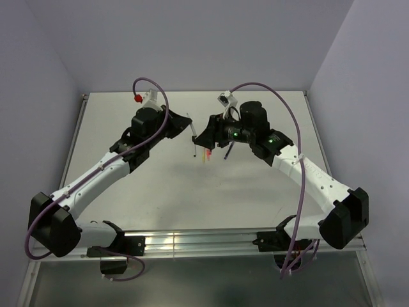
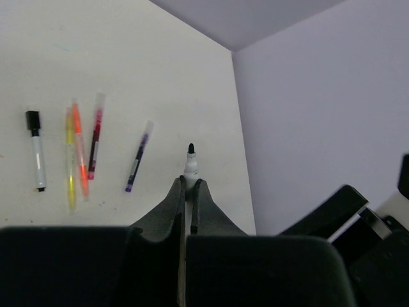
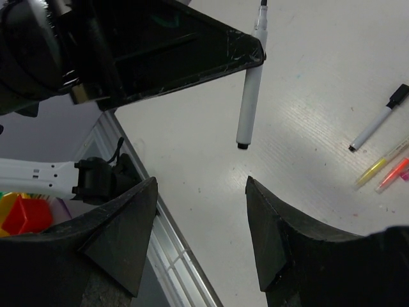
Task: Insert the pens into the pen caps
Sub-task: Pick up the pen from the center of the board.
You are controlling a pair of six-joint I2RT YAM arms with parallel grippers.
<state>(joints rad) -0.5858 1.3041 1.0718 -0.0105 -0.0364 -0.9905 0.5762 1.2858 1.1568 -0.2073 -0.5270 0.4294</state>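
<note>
My left gripper [image 2: 189, 181] is shut on a white pen [image 2: 190, 164] whose bare black tip sticks out past the fingertips. In the top view that gripper [image 1: 190, 125] holds the pen [image 1: 193, 139] upright above the table's middle. The right wrist view shows the same pen [image 3: 250, 89] hanging from the left fingers. My right gripper [image 3: 201, 183] is open and empty, close beside it [image 1: 204, 135]. On the table lie a white-black pen [image 2: 37, 157] with a black cap [image 2: 31, 119], and yellow [image 2: 69, 166], orange [image 2: 80, 150], red [image 2: 94, 141] and purple [image 2: 137, 160] pens with clear caps. No loose cap shows.
The table's metal edge rail [image 3: 171, 238] runs below my right gripper, with coloured blocks [image 3: 25, 214] beyond it. Grey walls [image 2: 319, 96] close the table's back and sides. The left arm's black gripper body [image 3: 147, 45] fills the top of the right wrist view.
</note>
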